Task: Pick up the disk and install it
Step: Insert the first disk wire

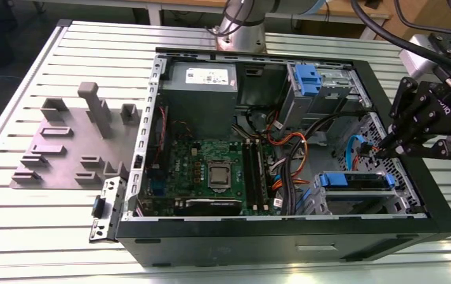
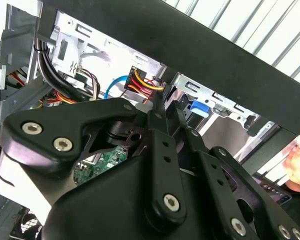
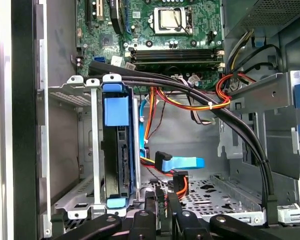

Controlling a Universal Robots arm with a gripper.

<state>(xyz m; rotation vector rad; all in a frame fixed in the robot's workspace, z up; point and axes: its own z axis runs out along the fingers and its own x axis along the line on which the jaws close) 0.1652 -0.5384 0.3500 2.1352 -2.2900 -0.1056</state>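
My claw [image 1: 405,149] is matte black, built of angular linkage plates pinned with silver screw heads, seen large in the second wrist view [image 2: 160,112]. Black cables loop over my wrist block, and my arm's base column [image 1: 241,26] is brushed silver metal.

Open black computer case [image 1: 288,248] on slatted table [image 1: 36,225], grey fixture block [image 1: 71,148] beside.

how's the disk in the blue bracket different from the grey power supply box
The disk is slim and framed by a blue bracket, while the power supply is a bulky plain grey box with a white sticker. The disk sits slotted in a metal drive cage toward the exterior view's right. The power supply sits further to that view's left. Both are inside the open computer case.
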